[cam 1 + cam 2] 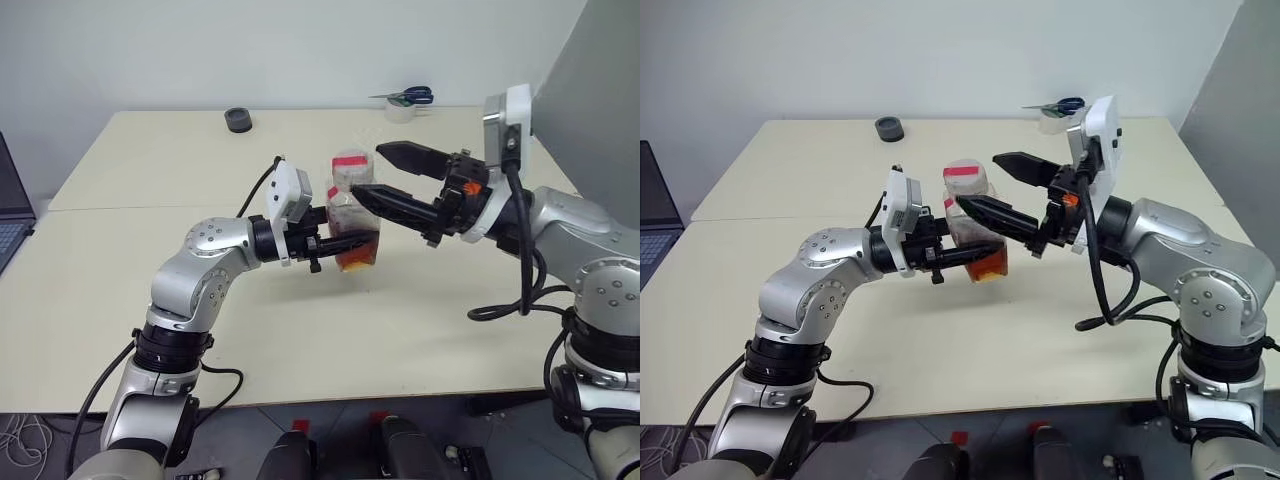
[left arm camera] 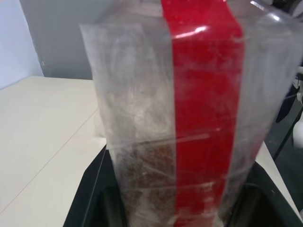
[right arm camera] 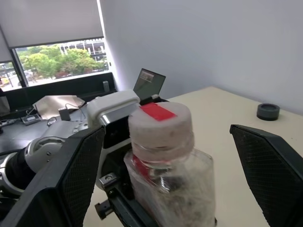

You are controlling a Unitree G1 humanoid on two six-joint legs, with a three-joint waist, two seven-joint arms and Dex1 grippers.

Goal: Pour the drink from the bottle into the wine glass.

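Note:
The bottle [image 1: 350,205], clear plastic with a red label strip [image 2: 203,109], is held upright above the table [image 1: 150,160]. My left gripper [image 1: 350,243] is shut on its lower body from the left. The reddish-brown drink [image 1: 357,256] fills the bottom of the bottle. My right gripper [image 1: 369,170] comes in from the right and stands open, with one black finger [image 3: 66,184] on each side of the pale cap [image 3: 160,124], which has a red patch on top; the fingers do not touch it. The wine glass is faintly in view behind the bottle.
A black ring [image 1: 238,120] lies at the table's far edge. Blue-handled scissors [image 1: 410,96] rest on a white roll [image 1: 400,111] at the far right. A laptop [image 1: 10,210] sits at the left edge. A seam [image 1: 130,207] runs across the table.

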